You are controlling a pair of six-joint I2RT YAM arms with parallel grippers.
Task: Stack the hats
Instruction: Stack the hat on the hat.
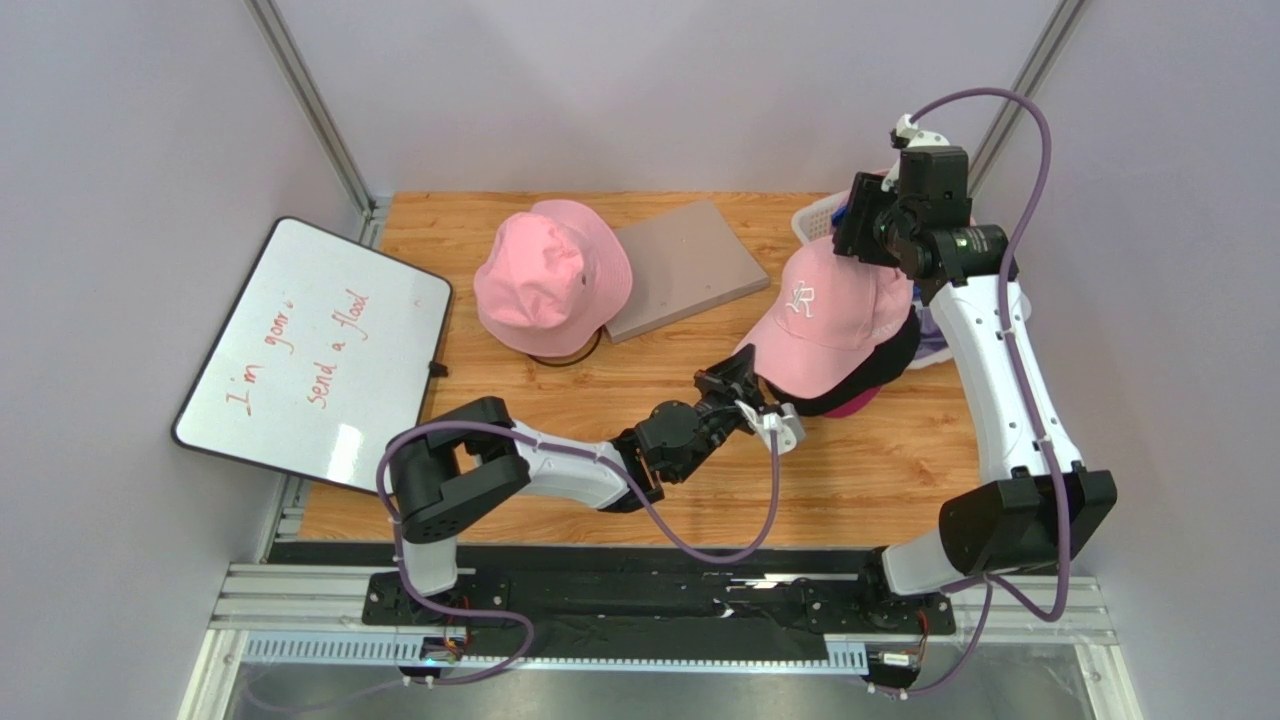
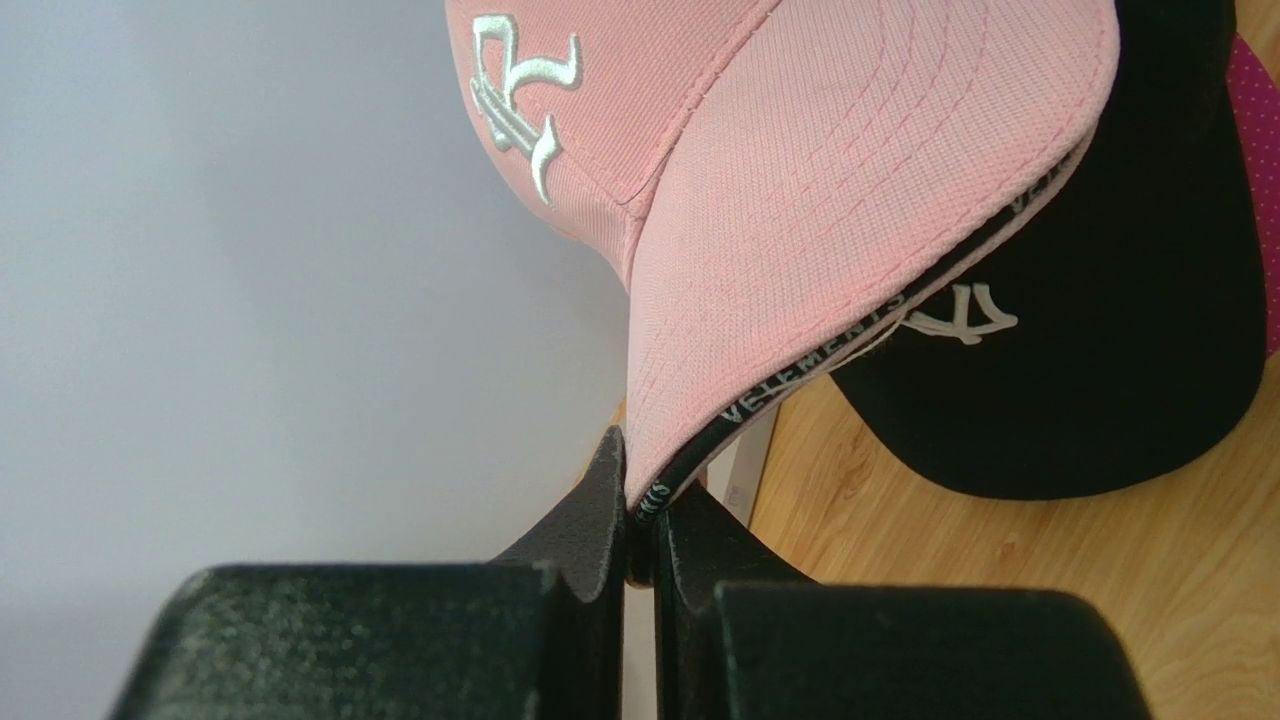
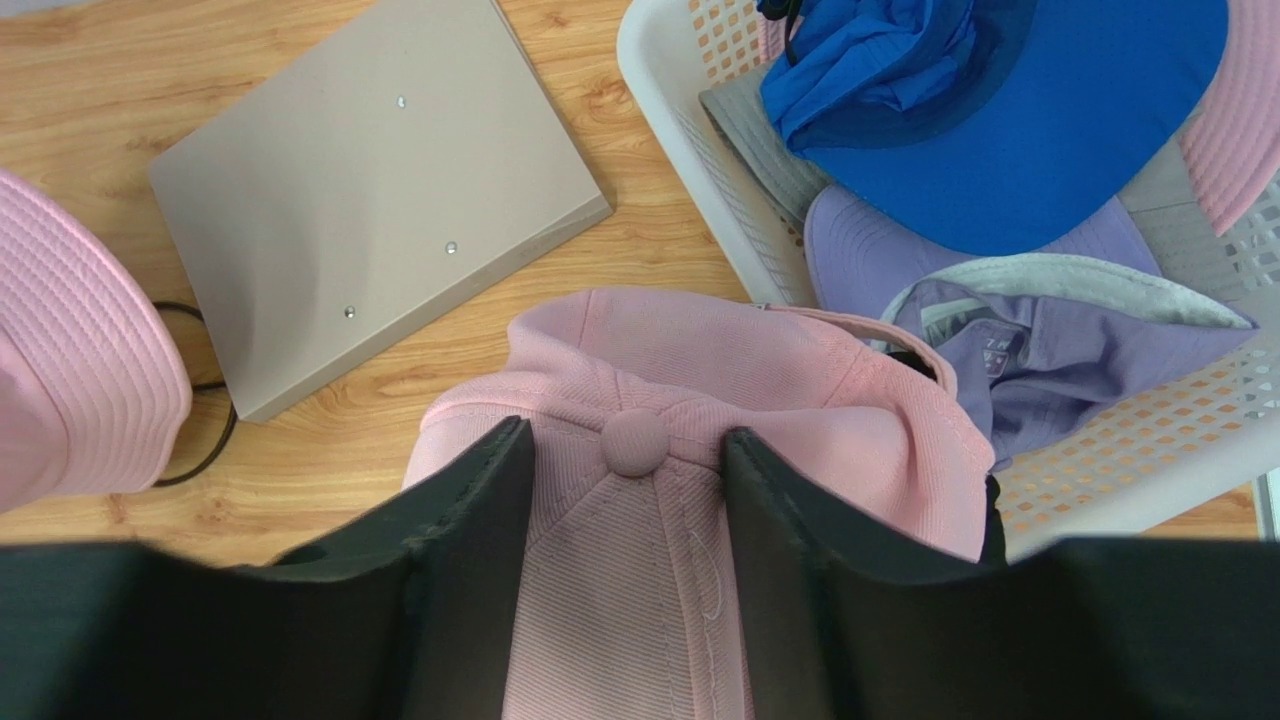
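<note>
A whiteboard (image 1: 316,353), a grey slab (image 1: 684,267) and a white basket (image 3: 706,165) on a wooden table (image 1: 887,465).

Red handwriting on the white rectangular whiteboard (image 1: 316,353) reads "I'm gon… send a flood". Black edging under the brim of the pink fabric baseball cap (image 2: 842,165) reads "VETEMENTS".

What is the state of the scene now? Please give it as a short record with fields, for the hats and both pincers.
left pincer: shut on the brim of the pink cap
right pincer: fingers on either side of that cap's top button; grip unclear
under the pink cap: black cap, with the magenta cap below it
pink bucket hat: apart, to the left
basket: holds blue cap and lavender cap
</note>
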